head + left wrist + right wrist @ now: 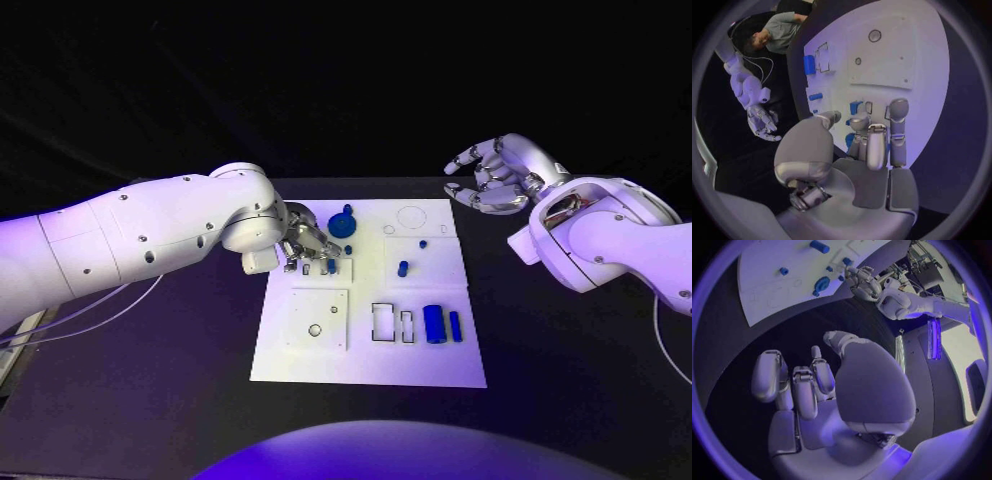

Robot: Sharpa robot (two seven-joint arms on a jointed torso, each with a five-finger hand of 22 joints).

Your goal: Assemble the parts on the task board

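I'm working the left hand (307,245) over the far-left part of the task board (361,370) — fingers are pointing down at a small blue part (856,107) that's sitting just ahead of the fingertips (898,107), beside an empty rectangular slot. In the left wrist view the fingers are lying fairly close together and well above the board, but I can't tell whether they're actually pinching anything; the tips are hiding the contact.

The right hand (495,176) is hovering off the board's far-right corner, above bare black table (577,400), fingers loosely curled w/ nothing in them.

My read: I'm at the pick-or-seat stage on that small part. To do it well I'm thinking slow descent, fingers closing from opp. sides so the piece isn't skidding on the smooth plate, and keeping it upright so it's lining up w/ its slot.

Materials — the board is looking like hard matte white plastic, flat, w/ cut-out recesses: a round one, rectangular ones, a raised square panel w/ a small hole. Parts are glossy blue, prob. rigid plastic: a round knob-like part (342,222) just beyond the left hand, a small peg (402,268) mid-board, and two upright oblong blocks (434,324) well toward the right side. The hands are silver w/ pale smooth pads, so grip on small slick pieces could be marginal.
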